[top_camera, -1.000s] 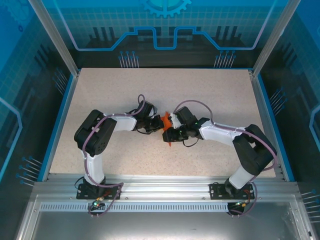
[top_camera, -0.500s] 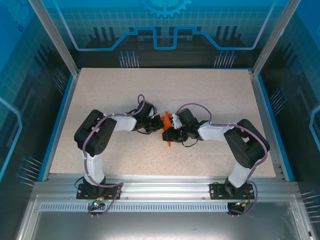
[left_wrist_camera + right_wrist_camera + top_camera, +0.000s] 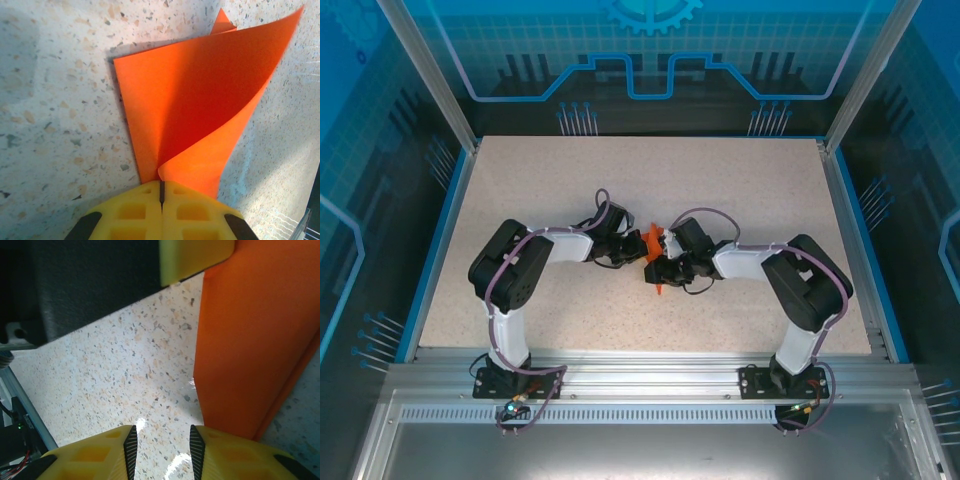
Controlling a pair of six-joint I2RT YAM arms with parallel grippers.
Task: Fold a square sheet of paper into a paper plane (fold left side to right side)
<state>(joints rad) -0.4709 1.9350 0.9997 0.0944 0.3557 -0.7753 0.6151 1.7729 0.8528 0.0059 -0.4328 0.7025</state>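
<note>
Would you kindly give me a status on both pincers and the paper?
Left pincer shut on the square sheet of paper, flap lifted. Right pincer open beside it, empty. Nothing blocking.

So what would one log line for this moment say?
left gripper: shut on sheet of paper, one flap lifted | right gripper: open beside sheet, bare table between jaws | fold: unfinished

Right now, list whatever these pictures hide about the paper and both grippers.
Top view: both wrists cover most of the paper; its shape is unreadable.
Left wrist view: the edge pinched by the left gripper sits hidden inside the grip.
Right wrist view: the paper runs off the frame edge; contact with the right gripper is unclear.
</note>
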